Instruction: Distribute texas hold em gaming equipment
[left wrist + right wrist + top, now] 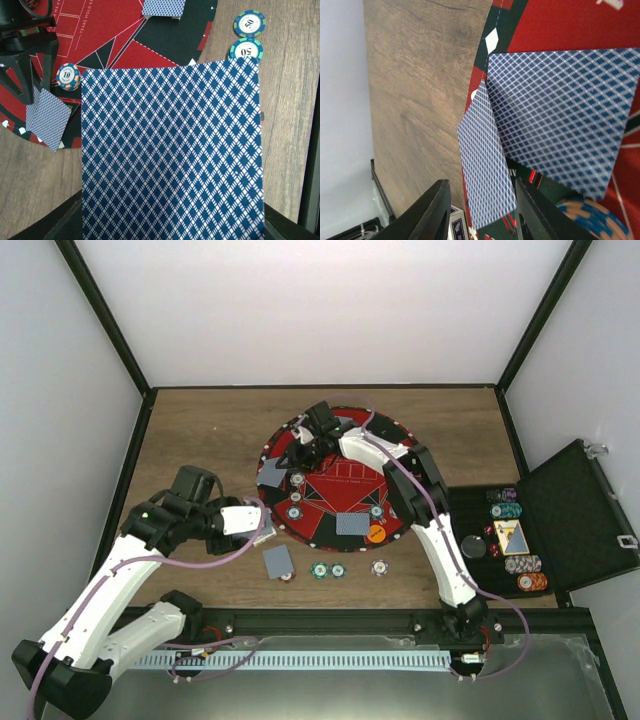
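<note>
L gripper (258,523) sits at the near-left edge of the round red-and-black felt mat (340,472). Its jaws are closed on a blue diamond-backed playing card (170,150), which fills most of the left wrist view; one card or a stack, can't tell. Past it, two teal striped-edge chips marked 50 (248,23) lie side by side on the wood-grain tabletop (290,100), just off the mat's rim. An orange-and-blue chip marked 10 (68,76) lies on the mat. Near it is a face-down card (47,117) w/ one corner over the rim.

R gripper (481,192) is over the far-left part of the mat, jaws apart. Between its black fingers (437,210) a paler-looking card (482,150) is steeply tilted, back showing, w/ a gap to one finger; contact w/ the other can't be told. Beside it a 2nd card (560,115) lies flat on the mat, back up.

In the top view, a grey-backed card (278,560) lies on the table near the mat, w/ a chip peeking from under it. A whitish chip (380,567) sits right of the teal pair. An orange disc (376,534) is on the mat's near rim, beside another card (352,525). The open black case (570,510) at right, well apart, holds more chips (523,563).
</note>
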You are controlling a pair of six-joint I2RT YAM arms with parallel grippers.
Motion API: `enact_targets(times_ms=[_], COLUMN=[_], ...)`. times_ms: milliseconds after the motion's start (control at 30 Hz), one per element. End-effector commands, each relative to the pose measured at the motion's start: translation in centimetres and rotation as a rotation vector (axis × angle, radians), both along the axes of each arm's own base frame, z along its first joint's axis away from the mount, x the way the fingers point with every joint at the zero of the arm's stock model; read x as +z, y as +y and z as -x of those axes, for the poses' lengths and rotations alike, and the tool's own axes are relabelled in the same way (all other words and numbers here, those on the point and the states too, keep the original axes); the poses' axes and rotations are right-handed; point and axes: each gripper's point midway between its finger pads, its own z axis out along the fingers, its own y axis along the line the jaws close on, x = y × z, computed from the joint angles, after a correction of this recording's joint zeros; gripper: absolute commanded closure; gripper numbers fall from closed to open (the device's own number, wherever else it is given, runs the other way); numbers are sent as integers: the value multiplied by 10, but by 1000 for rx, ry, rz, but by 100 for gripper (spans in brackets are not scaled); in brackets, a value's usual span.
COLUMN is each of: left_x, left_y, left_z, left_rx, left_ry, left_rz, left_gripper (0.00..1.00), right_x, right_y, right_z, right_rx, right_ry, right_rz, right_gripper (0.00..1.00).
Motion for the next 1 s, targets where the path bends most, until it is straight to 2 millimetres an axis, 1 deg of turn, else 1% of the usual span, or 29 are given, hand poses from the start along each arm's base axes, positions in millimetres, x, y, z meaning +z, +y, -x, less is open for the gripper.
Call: enact_targets(times_ms=[0,167,233,300,333,467,633,667,733,833,967], left_x=[11,11,12,12,12,10,9,9,9,9,10], left_y=[0,-1,-2,-2,-3,-3,-5,-5,-6,-7,-6], left_z=[1,1,0,-1,-1,-1,-2,-2,-2,-3,-3], left_rx=[-2,-5,-5,-6,-6,-8,-13,-15,-17,-17,-16], left_ry=[-32,-30,-32,-28,-28,-26,-21,-20,-19,-17,-21], left_rz=[19,26,28,28,28,28,31,32,34,36,35], left_gripper=[95,95,95,95,95,95,95,95,95,95,95], right_x=[45,69,79,84,95,118,141,142,149,161,171], right_y=[-13,-23,-27,-33,-35,-44,-49,-48,-47,-42,-32], right_z=[-5,4,12,25,32,69,127,137,155,177,199], right_rx=[-16,-35,-37,-35,-33,-20,25,32,40,62,106], right_ry=[-118,-160,-167,-158,-167,-168,-148,-142,-127,-122,-122], right_rz=[30,30,12,-9,-32,-130,-248,-263,-297,-357,-387], right_gripper=[63,63,62,60,57,48,39,37,36,35,35])
